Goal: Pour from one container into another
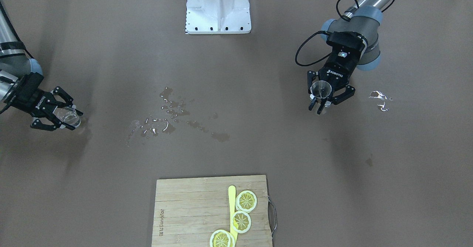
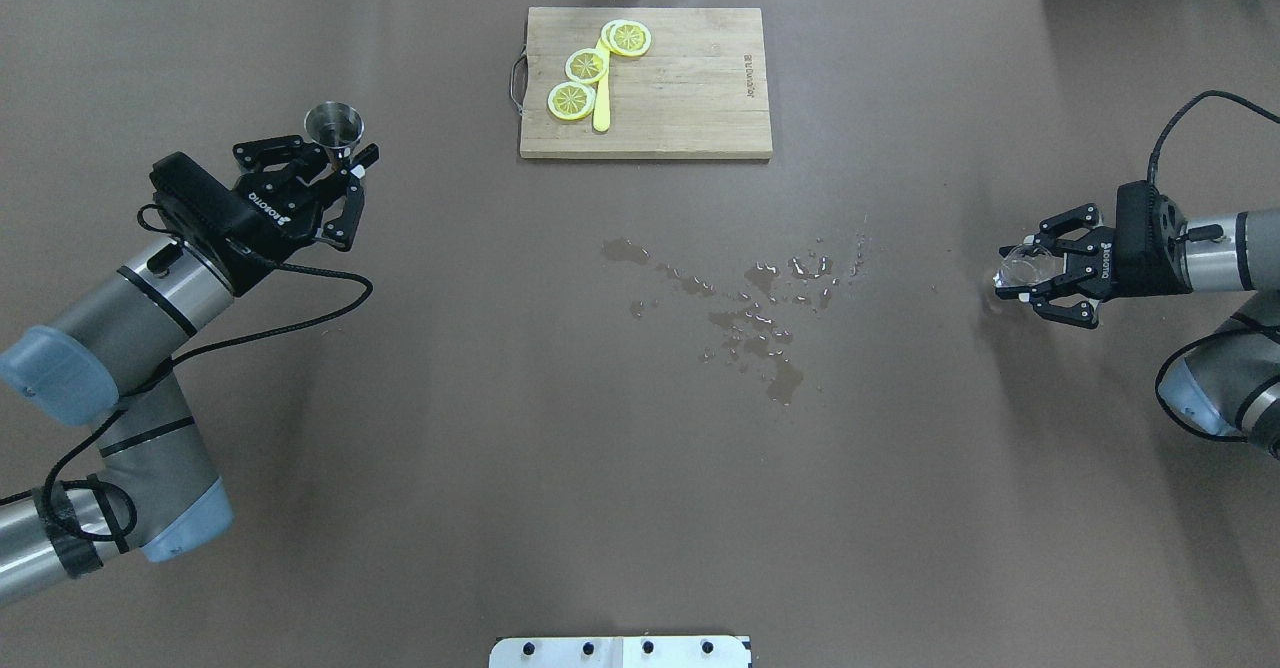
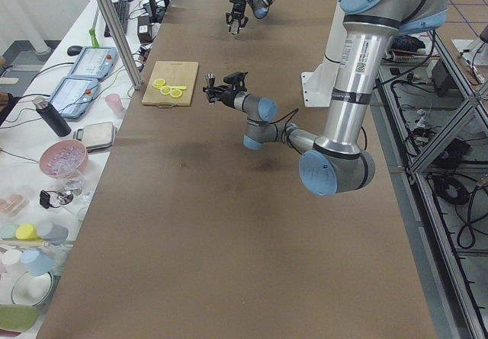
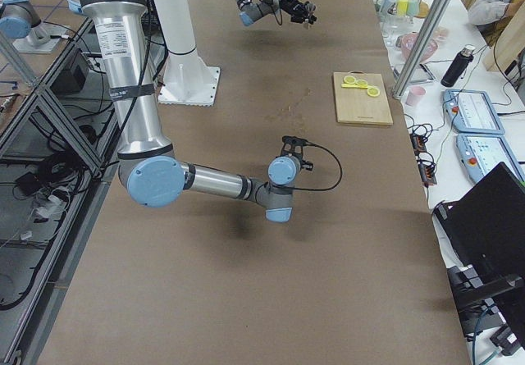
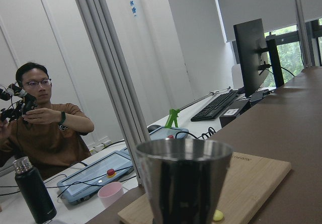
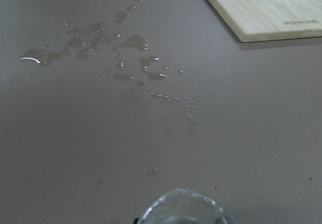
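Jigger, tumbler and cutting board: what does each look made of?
Jigger: metal, probably steel; grey and shiny, with dark reflections on its wall. Tumbler: clear glass by the look, though clear plastic can't be excluded; fully see-through with bright glints. Cutting board: pale wood or bamboo, matt, with visible joined strips.

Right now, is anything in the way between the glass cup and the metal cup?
Nothing solid. Between the glass tumbler in the right end effector and the jigger in the left end effector lie only flat puddles; the cutting board sits aside.
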Controlling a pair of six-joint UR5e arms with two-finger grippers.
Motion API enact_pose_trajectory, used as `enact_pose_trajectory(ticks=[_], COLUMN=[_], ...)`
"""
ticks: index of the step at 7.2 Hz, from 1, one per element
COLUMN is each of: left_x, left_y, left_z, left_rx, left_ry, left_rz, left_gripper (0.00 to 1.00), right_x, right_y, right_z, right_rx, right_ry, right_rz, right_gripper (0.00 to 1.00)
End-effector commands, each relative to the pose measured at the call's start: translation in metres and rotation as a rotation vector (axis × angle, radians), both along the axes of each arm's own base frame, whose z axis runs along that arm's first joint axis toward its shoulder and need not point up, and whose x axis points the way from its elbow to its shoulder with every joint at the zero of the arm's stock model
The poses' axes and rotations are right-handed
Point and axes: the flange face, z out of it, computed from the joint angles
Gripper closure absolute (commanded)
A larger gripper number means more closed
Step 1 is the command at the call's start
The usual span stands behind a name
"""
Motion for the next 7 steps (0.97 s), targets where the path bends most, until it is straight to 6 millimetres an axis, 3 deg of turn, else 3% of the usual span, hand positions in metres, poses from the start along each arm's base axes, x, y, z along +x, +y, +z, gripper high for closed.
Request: enact_pose_trajectory(ticks=[1,3,4,5,6,7], left_x=[-0.014,-0.019,-0.035,-0.043,-0.046,-0.037], left_y=[-0.019,-0.027,-0.026,-0.032,-0.038,-0.037], left_z=[0.016,0.043,0.073,0.073,0.086,0.092], left_rx=[-0.081,-0.190,-0.268,-0.328,-0.416,-0.485], left_ry=[0.021,0.101,0.135,0.203,0.231,0.285], left_rz=[-0.027,-0.022,-0.035,-0.080,-0.221,-0.282], left_gripper=[1.00,1.00,1.00,1.00,1.00,1.00], right_x=[-0.002,-0.007,-0.010,-0.012,-0.012,-0.012], right_y=[-0.001,-0.007,-0.013,-0.015,-0.015,-0.015], right_z=[0.008,0.006,0.004,0.002,0.002,0.002], right_rx=[-0.007,-0.008,-0.007,-0.004,-0.006,-0.006], right_ry=[0.006,0.006,0.005,0.004,0.003,0.003], right_rz=[-0.002,-0.002,0.000,0.001,0.001,0.000], right_gripper=[1.00,1.00,1.00,1.00,1.00,0.84])
